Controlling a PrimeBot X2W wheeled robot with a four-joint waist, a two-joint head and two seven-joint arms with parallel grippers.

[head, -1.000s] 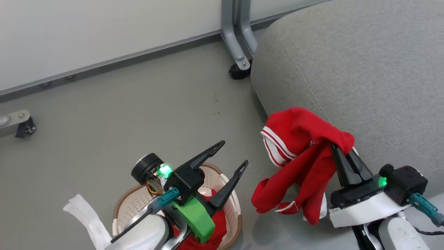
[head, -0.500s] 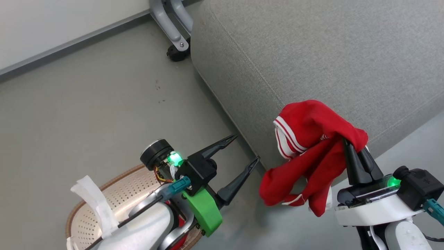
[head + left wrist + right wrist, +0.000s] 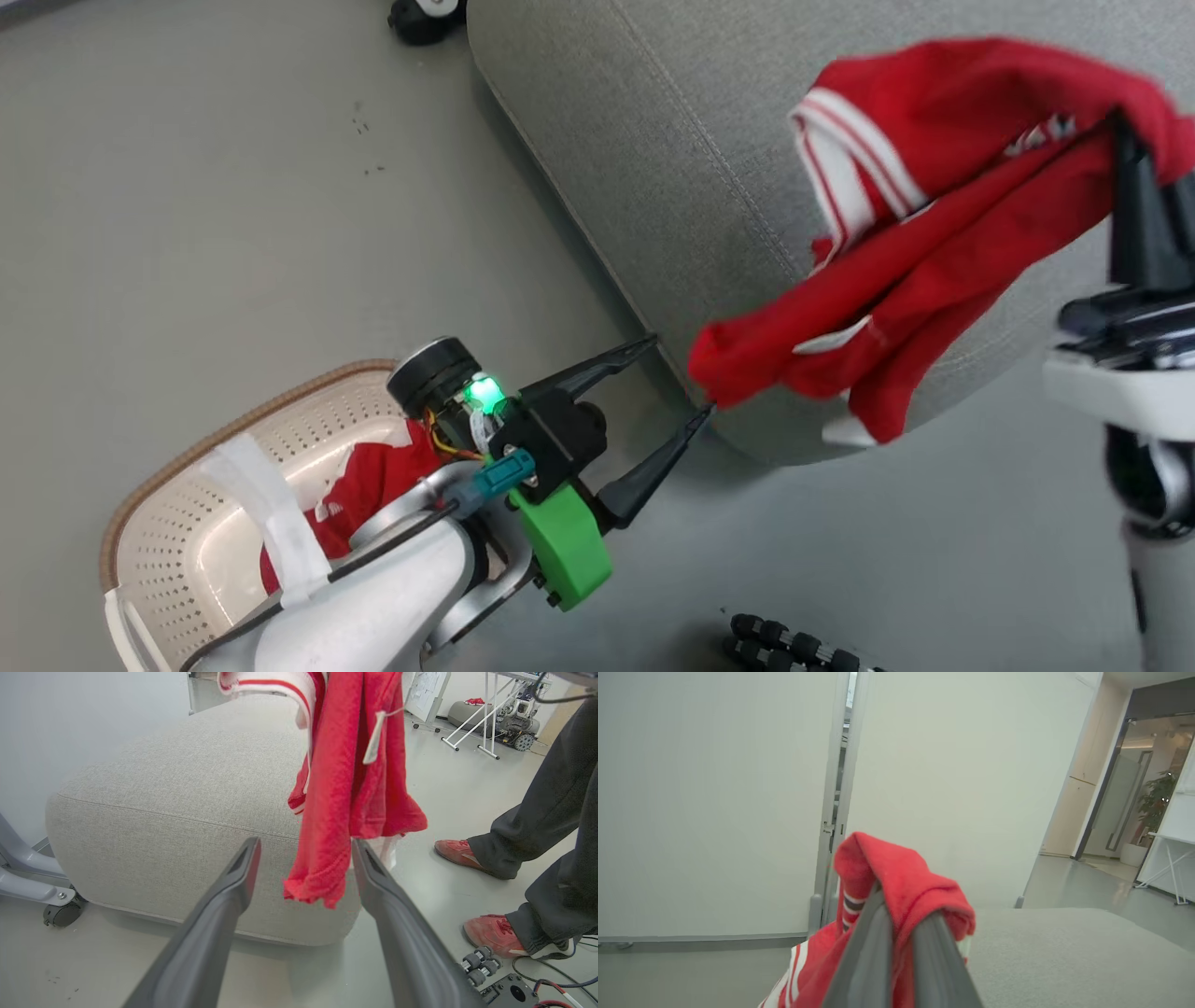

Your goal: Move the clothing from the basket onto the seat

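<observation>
My right gripper (image 3: pixel 1144 154) is shut on a bright red garment (image 3: pixel 943 177) with white striped trim, held high over the rounded corner of the grey seat (image 3: pixel 653 140). The cloth drapes over the shut fingers (image 3: pixel 878 933) and hangs down past the seat's edge. My left gripper (image 3: pixel 680 378) stands open and holds nothing, low beside the seat corner, with the garment's lower end (image 3: pixel 345 788) hanging just beyond its fingertips. A second red garment (image 3: pixel 373 476) lies in the cream basket (image 3: pixel 187 439) on the floor at lower left, partly hidden by my left arm.
A person's dark trouser legs (image 3: pixel 551 812) and red shoes (image 3: pixel 455 851) stand to the right of the seat. A grey frame's caster (image 3: pixel 60 912) sits by the seat's far side. A black roller wheel (image 3: pixel 794 644) and cables lie on the floor nearby.
The head camera has shifted. My right gripper has lifted the red garment higher, over the seat's corner. The left gripper stays open near the seat.
</observation>
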